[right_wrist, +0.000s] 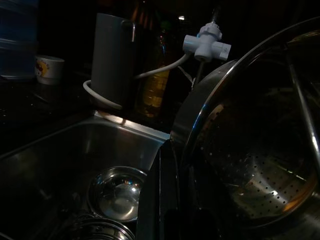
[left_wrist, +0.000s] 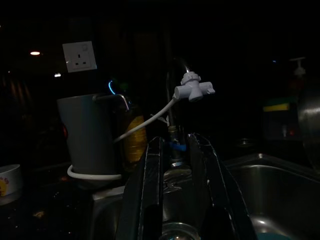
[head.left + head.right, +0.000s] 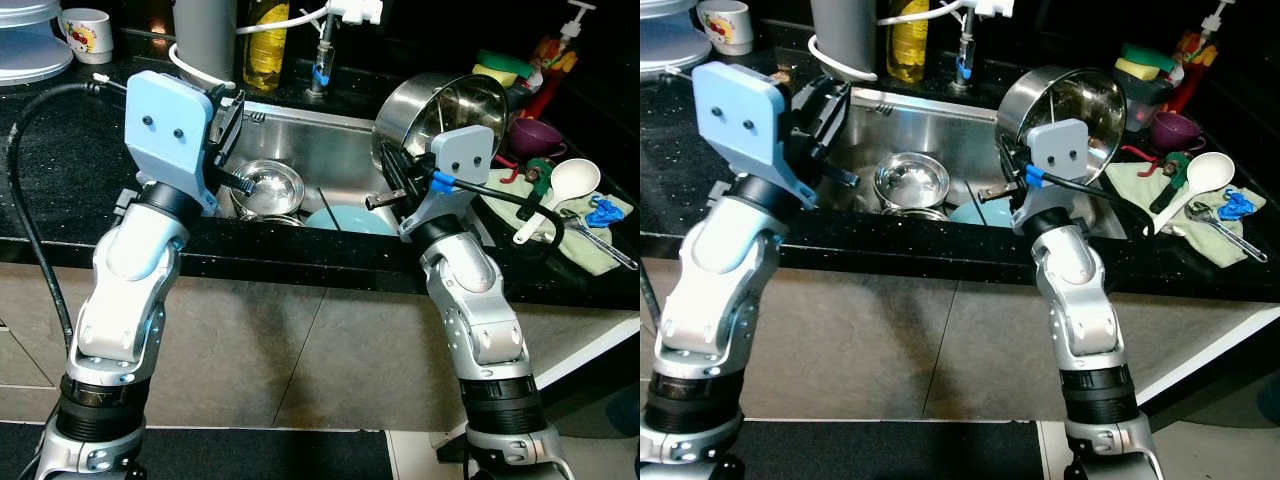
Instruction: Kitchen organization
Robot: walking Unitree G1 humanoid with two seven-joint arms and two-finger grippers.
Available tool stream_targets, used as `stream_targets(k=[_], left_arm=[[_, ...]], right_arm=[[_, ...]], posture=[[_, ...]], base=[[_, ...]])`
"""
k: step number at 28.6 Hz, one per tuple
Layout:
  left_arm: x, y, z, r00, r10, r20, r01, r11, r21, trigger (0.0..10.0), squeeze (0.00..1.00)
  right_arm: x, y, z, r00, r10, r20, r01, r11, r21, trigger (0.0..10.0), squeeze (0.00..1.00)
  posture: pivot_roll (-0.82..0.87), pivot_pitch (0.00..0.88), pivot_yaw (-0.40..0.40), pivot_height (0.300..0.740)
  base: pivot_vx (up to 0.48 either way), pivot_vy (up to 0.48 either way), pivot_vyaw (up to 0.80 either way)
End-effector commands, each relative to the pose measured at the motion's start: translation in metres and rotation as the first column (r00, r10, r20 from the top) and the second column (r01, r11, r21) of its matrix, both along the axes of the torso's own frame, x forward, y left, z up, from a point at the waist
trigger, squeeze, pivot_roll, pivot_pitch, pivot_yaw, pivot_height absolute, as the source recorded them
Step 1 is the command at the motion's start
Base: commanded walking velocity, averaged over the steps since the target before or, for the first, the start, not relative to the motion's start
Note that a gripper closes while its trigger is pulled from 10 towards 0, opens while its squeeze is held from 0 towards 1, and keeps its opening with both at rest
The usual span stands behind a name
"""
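Observation:
A large steel pot (image 3: 445,110) leans tilted at the right end of the sink (image 3: 320,140), and the right wrist view shows a perforated strainer (image 1: 250,170) inside it. My right gripper (image 3: 395,190) is shut on the pot's near rim, one finger (image 1: 160,200) outside the wall. My left gripper (image 3: 235,180) hovers over the sink's left end, narrowly open (image 2: 175,140), with nothing between its fingers. Below it, stacked steel bowls (image 3: 268,185) sit in the basin beside a light blue dish (image 3: 345,220).
On the black counter (image 3: 300,250), right of the sink, lie a white ladle (image 3: 560,190), a purple cup (image 3: 535,133) and tools on a green cloth (image 3: 590,245). Behind the sink are an oil bottle (image 3: 267,45), a grey jug (image 3: 205,40), a mug (image 3: 85,35) and a tap valve (image 3: 350,10).

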State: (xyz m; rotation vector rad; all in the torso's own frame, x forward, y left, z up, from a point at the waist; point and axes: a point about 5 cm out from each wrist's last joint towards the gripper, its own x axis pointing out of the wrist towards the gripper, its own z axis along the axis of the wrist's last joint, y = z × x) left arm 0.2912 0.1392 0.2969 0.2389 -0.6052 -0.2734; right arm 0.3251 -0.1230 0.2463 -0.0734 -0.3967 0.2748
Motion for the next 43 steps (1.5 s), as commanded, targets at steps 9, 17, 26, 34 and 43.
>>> stream_targets(k=[9, 17, 26, 34, 43], left_arm=[[0.000, -0.004, -0.001, 1.000, -0.010, -0.008, 0.010, 1.000, -0.014, 10.0, 0.00], [0.000, -0.002, 0.001, 1.000, 0.009, 0.002, -0.009, 1.000, -0.024, 10.0, 0.00], [0.002, 0.003, 0.001, 1.000, 0.031, 0.000, -0.031, 0.999, -0.012, 10.0, 0.00], [0.015, 0.024, 0.003, 0.991, 0.130, 0.001, -0.130, 0.990, 0.053, 10.0, 0.00], [0.043, 0.049, -0.009, 0.988, 0.126, -0.090, -0.131, 0.990, -0.045, 10.0, 0.00]], right_arm=[[-0.001, 0.000, 0.001, 1.000, 0.008, 0.011, -0.008, 1.000, -0.015, 10.0, 0.00], [-0.002, 0.002, 0.001, 1.000, 0.021, 0.012, -0.021, 1.000, -0.015, 10.0, 0.00], [-0.002, 0.003, 0.001, 1.000, 0.027, 0.013, -0.027, 0.999, -0.020, 10.0, 0.00], [-0.003, 0.003, -0.001, 1.000, 0.027, 0.008, -0.027, 0.999, -0.033, 10.0, 0.00], [-0.005, 0.003, -0.003, 1.000, 0.031, 0.004, -0.031, 0.998, -0.047, 10.0, 0.00]], posture=[[0.15, 0.007, -0.212, 0.740], [0.15, 0.005, -0.212, 0.740], [0.14, 0.008, -0.206, 0.740], [0.14, 0.009, -0.202, 0.740], [0.13, 0.014, -0.200, 0.740]], base=[[0.000, -0.240, -0.20], [0.000, -0.055, 0.00], [0.000, 0.000, 0.00], [0.000, 0.000, 0.00], [0.000, 0.000, 0.00]])
